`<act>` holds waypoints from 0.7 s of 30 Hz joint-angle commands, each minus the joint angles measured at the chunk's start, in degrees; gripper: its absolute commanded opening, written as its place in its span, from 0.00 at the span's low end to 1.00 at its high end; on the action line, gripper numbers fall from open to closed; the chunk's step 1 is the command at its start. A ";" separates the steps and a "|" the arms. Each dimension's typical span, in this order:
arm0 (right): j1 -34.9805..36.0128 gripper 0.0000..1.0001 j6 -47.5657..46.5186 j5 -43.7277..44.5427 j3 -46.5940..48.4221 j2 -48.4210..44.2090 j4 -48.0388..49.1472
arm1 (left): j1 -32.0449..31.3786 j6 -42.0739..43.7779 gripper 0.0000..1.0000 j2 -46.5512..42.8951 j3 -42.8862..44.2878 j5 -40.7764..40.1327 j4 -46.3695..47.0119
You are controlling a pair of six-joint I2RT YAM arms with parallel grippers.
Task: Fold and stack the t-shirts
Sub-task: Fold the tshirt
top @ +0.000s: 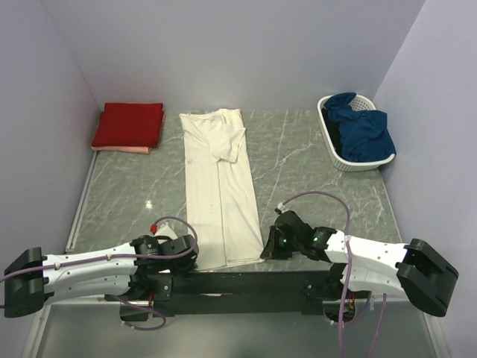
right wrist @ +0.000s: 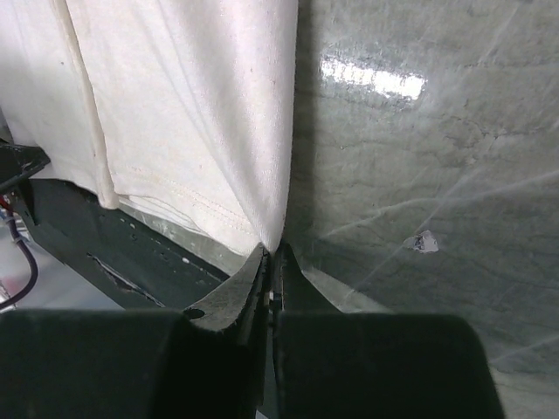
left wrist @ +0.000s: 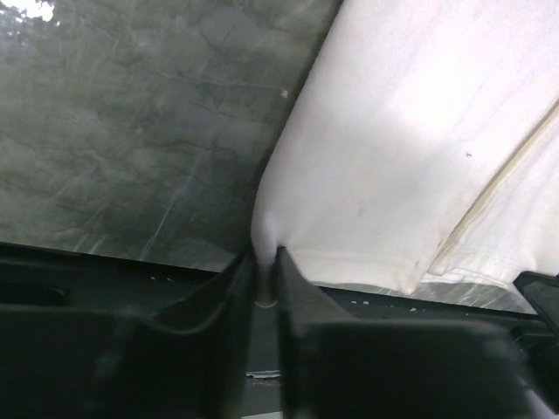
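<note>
The cream t-shirt point(top: 218, 183) lies folded into a long narrow strip down the middle of the table, collar end far, hem end near. My left gripper point(top: 191, 250) is shut on the hem's near-left corner point(left wrist: 266, 229). My right gripper point(top: 264, 250) is shut on the hem's near-right corner point(right wrist: 273, 229). Both corners are pinched between the fingers right at the table's near edge. A folded red t-shirt point(top: 128, 124) lies on a folded pale pink t-shirt point(top: 123, 149) at the far left.
A white slatted basket point(top: 333, 138) at the far right holds dark blue cloth point(top: 363, 133). The grey marble table point(top: 313, 179) is bare between the shirt and the basket. The black arm mount point(top: 246, 283) runs along the near edge. Walls enclose three sides.
</note>
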 commanded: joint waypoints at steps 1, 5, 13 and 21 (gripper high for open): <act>-0.48 0.02 -0.89 -1.38 -0.61 -1.53 1.01 | -1.14 -2.05 0.15 0.82 -0.89 -2.15 -1.35; -0.05 0.01 -1.42 -3.39 -0.17 -3.03 0.22 | -1.92 -0.11 0.01 0.20 1.22 -3.03 -2.05; 5.84 0.00 1.65 -1.65 -0.61 -10.66 -5.40 | -5.79 2.70 0.01 -1.90 6.05 -4.61 -6.54; 4.45 0.00 -4.74 1.61 10.61 -7.79 -10.68 | -5.27 11.39 0.00 -6.65 10.09 -13.65 -3.03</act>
